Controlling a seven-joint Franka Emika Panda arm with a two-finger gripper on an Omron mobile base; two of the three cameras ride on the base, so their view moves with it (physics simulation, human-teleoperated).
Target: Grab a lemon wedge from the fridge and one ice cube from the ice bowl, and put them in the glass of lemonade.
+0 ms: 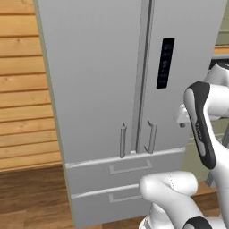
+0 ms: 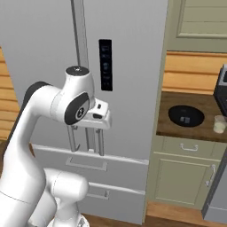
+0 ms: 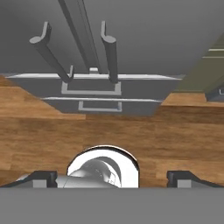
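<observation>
I am holding my jaws spread wide with nothing between them, hanging in front of the fridge and looking down its closed doors toward the floor. The two door handles are showing just ahead of me: the left door handle and the right door handle, both standing upright beside the centre seam, their long axes running vertically along the doors.

As I judge it, the step in hand is opening a door to reach the lemon wedge, which is presumably inside and hidden. To do it well, I should be turning my jaws across one bar so they straddle it squarely, closing around its middle, and pulling along the door's swing arc rather than straight back.

Off to the right, the ice bowl and the glass of lemonade are sitting near each other on the surface beside the fridge.
</observation>
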